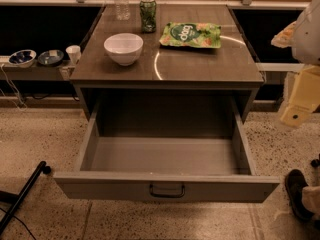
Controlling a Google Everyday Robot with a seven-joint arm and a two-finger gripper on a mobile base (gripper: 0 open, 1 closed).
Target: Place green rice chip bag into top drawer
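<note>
The flat, crinkly light-green rice chip bag (190,35) lies upper centre on the brown tabletop (200,66); the pale gripper (300,101) hangs at the right edge, fully open; best pinch the bag's near edge, then lower it into the open grey top drawer (100,186).

Table (200,66) — bowl (123,48), can (147,14), bottle (121,4), green rice chip bag (190,35); gripper (298,115) at right.
</note>
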